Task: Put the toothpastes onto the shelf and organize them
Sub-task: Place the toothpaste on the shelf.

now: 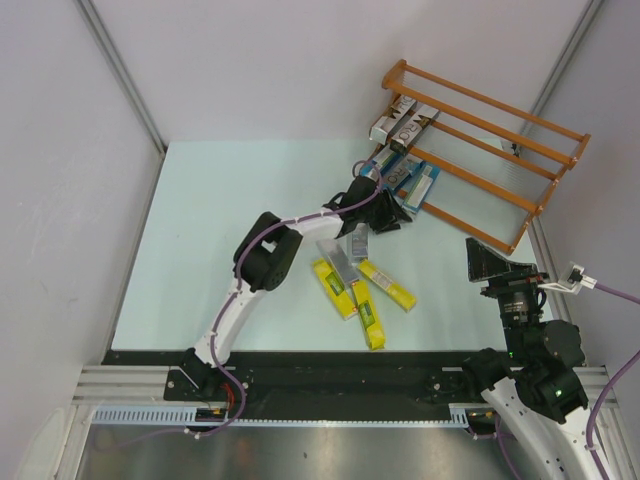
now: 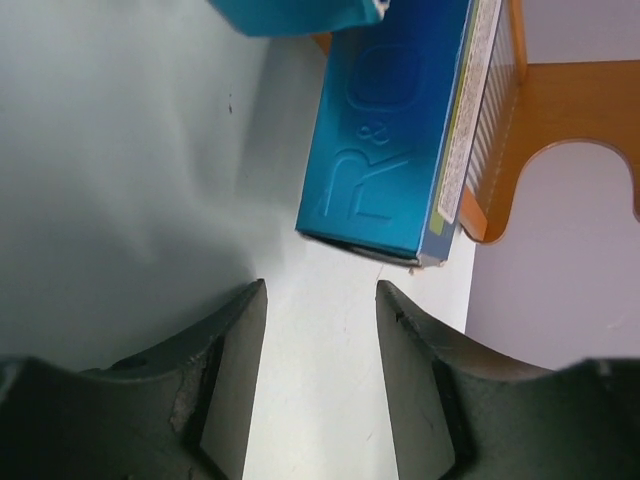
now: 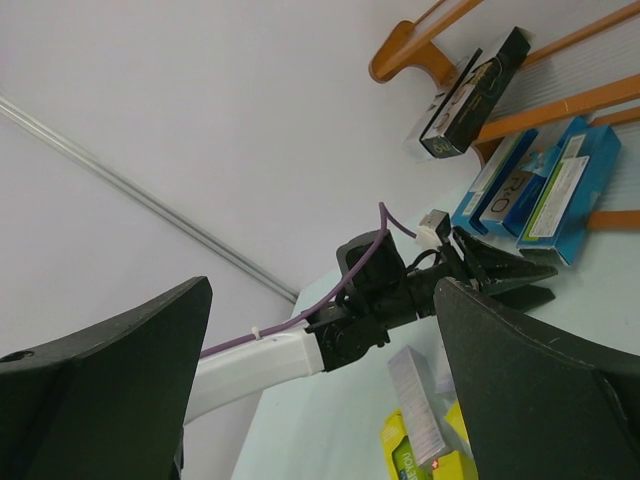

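Observation:
The orange wooden shelf (image 1: 486, 128) stands at the far right. Silver toothpastes (image 1: 400, 120) lie on its upper tier and blue ones (image 1: 418, 182) on the lower rails. My left gripper (image 1: 398, 216) sits low just in front of a blue carton (image 2: 385, 150); its jaws (image 2: 320, 300) are open with only bare table between them. On the table lie three yellow cartons (image 1: 335, 288) (image 1: 388, 284) (image 1: 371, 320) and two silver ones (image 1: 338, 262) (image 1: 358, 243). My right gripper (image 1: 495, 262) hangs open and empty at the right (image 3: 320, 380).
The shelf's side frame (image 2: 570, 120) is right of the blue carton in the left wrist view. The left arm (image 3: 380, 290) stretches across the table (image 1: 200, 250). Grey walls enclose the back and both sides.

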Available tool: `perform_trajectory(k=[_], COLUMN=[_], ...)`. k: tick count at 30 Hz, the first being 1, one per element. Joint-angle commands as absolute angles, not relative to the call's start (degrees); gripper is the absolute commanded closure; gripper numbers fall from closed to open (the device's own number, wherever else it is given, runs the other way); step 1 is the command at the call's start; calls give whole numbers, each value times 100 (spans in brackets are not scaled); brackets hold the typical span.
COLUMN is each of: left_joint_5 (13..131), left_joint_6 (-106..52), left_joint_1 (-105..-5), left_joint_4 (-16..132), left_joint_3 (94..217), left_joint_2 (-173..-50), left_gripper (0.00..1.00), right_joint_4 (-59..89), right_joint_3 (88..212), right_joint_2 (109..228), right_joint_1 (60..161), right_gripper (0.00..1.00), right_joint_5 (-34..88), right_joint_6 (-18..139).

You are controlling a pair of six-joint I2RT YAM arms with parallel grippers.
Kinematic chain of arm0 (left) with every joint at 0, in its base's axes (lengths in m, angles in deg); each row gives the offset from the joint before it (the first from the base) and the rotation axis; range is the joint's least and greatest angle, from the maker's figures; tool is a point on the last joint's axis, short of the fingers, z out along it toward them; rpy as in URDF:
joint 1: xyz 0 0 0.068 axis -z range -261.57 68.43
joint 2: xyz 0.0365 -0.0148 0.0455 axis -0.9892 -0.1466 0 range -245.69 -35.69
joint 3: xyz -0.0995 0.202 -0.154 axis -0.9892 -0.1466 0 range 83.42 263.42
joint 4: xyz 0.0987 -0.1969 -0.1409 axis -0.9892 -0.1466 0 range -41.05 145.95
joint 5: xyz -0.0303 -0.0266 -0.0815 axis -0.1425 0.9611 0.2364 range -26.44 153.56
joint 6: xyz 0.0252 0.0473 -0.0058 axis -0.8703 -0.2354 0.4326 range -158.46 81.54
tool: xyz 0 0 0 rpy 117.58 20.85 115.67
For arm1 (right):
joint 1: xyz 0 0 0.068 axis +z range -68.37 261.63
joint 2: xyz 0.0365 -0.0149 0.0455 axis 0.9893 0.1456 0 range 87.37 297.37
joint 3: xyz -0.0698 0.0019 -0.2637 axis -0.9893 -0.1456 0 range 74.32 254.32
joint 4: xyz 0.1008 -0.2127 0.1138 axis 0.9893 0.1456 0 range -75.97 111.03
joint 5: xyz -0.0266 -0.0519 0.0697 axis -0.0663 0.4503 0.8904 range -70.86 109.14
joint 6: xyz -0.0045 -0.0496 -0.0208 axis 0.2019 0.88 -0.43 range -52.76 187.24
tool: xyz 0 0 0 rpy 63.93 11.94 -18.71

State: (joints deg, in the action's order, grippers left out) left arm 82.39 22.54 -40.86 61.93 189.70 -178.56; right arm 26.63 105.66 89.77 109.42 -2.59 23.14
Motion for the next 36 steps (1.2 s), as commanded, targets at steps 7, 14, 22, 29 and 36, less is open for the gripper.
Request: perform_trajectory(k=[7, 14, 22, 29, 36], left_joint_5=[8193, 8140, 8096, 8052, 8000], left_joint_6=[2324, 2412, 2447, 2412, 2421], left_joint_1=[-4166, -4333, -4456, -4509, -4536], left_joint_4=[5754, 5771, 5709, 5446, 5489], left_joint_3=[20013, 20084, 20268, 20725, 20735], left_joint_2=[-18431, -18458, -18467, -18660, -18704], left_gripper=[46, 46, 46, 45, 45], right_joint_4=[2642, 2642, 2668, 2668, 2686], right_joint_3=[10772, 10781, 10772, 10772, 10772], right_joint_2=[8931, 8931, 8931, 8931, 8939], right_joint_1=[10966, 10975, 10975, 10975, 10975], right_gripper=[0, 0, 0, 0, 0], right_joint_5=[-468, -502, -494, -503, -538], right_joint_6=[2391, 2417, 2399, 2399, 2408])
